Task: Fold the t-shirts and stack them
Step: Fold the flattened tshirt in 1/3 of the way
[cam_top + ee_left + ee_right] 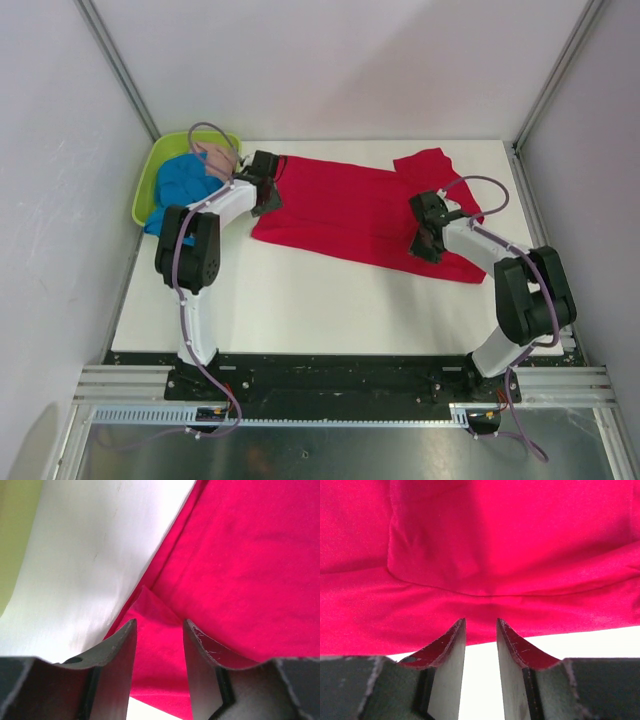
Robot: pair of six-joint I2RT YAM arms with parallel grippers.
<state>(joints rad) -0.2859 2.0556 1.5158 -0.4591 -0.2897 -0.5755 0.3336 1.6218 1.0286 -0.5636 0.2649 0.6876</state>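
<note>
The red t-shirt lies spread across the white table, its sleeve at the far right. My left gripper is at the shirt's left edge. In the left wrist view it is open, with a folded corner of red cloth between the fingers. My right gripper is over the shirt's near right edge. In the right wrist view it is open, its tips at the red hem, holding nothing. The blue t-shirt and pale pink t-shirt lie bunched in the basket.
The lime-green basket stands at the table's far left corner, beside my left arm. Grey walls and metal posts close in the table on three sides. The black base rail runs along the near edge.
</note>
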